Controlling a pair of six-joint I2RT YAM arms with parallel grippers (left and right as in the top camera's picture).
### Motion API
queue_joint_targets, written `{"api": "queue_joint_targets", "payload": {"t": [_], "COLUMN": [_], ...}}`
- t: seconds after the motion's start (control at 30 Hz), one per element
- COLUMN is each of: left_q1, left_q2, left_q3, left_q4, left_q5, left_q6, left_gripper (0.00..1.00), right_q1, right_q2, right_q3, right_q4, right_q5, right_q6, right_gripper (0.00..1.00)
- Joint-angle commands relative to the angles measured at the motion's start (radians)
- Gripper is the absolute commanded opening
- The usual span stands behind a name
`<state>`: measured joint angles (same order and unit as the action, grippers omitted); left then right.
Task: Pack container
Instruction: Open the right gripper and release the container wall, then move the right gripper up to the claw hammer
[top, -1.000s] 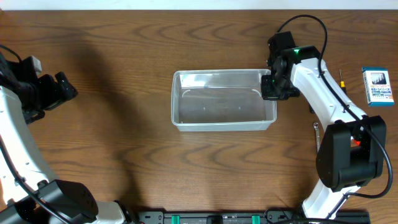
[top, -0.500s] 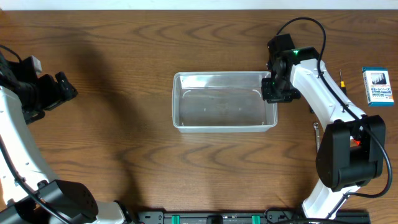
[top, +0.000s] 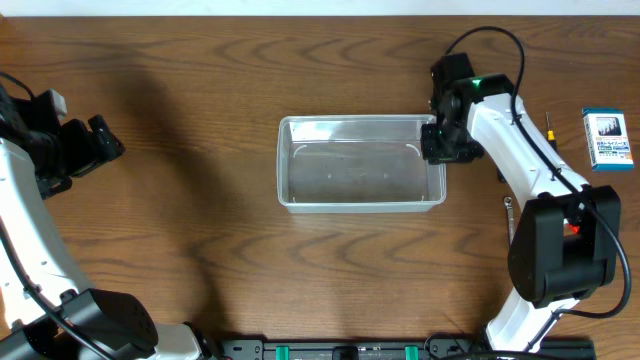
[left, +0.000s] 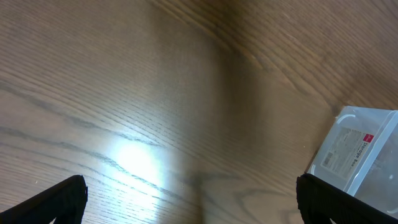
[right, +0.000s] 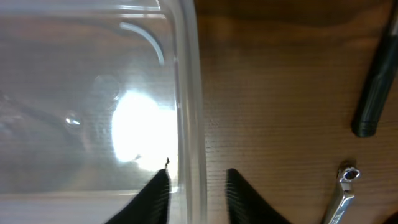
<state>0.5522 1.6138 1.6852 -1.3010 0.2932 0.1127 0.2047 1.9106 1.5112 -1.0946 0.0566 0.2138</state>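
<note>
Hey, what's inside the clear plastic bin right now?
Nothing shows inside the container: only the wood table seen through its clear floor. The right gripper straddles its right rim and covers that edge from overhead; glare whites out a patch in the wrist view.

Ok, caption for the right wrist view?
Right gripper straddling the container rim; wrench and dark handle lie outside on the table.

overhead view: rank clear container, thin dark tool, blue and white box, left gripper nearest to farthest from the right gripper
1. container: its right rim sits between the fingers of the right gripper.
2. thin dark tool: to the right, just past the arm.
3. blue and white box: near the right edge.
4. left gripper: far left side of the view.
</note>
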Motion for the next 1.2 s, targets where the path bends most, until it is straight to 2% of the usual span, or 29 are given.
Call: {"api": "queue_joint_targets", "payload": {"t": [0.0, 0.1, 0.2, 0.27, 0.43, 0.7, 0.87, 0.93, 1.07, 1.17], "left_q1": [0.004, 0.004, 0.004, 0.004, 0.004, 0.004, 0.004, 0.004, 0.004, 0.004], "left_q2": [0.001, 0.001, 0.001, 0.001, 0.001, 0.001, 0.001, 0.001, 0.001, 0.001], "left_q3": [0.000, 0.000, 0.000, 0.000, 0.000, 0.000, 0.000, 0.000, 0.000, 0.000], "left_q4": [0.000, 0.000, 0.000, 0.000, 0.001, 0.001, 0.000, 0.000, -0.001, 0.000], "left_q5": [0.010, 0.010, 0.010, 0.010, 0.010, 0.010, 0.010, 0.010, 0.010, 0.010], "left_q6": [0.014, 0.014, 0.014, 0.014, 0.014, 0.014, 0.014, 0.014, 0.014, 0.014], "left_gripper": [0.98, 0.98, 0.98, 0.98, 0.98, 0.98, 0.98, 0.98, 0.98, 0.98], "right_q1": [0.003, 0.003, 0.003, -0.003, -0.043, -0.161, -0.191, -0.192, -0.197, -0.216], "right_q2": [-0.049, -0.077, -0.114, -0.148, -0.238, -0.379, -0.407, -0.406, -0.393, -0.375], "right_q3": [0.062, 0.095, 0.125, 0.144, 0.179, 0.180, 0.180, 0.179, 0.177, 0.177], "right_q4": [0.002, -0.002, -0.014, -0.029, -0.095, -0.238, -0.275, -0.278, -0.243, -0.148], "right_q5": [-0.029, -0.061, -0.056, -0.056, -0.057, -0.056, -0.047, -0.012, -0.005, -0.005], "right_q6": [-0.014, -0.014, -0.025, -0.051, -0.104, -0.298, -0.312, -0.350, -0.515, -0.523], "right_gripper": [0.40, 0.51, 0.74, 1.00, 0.99, 0.99, 0.99, 0.99, 0.99, 0.99]}}
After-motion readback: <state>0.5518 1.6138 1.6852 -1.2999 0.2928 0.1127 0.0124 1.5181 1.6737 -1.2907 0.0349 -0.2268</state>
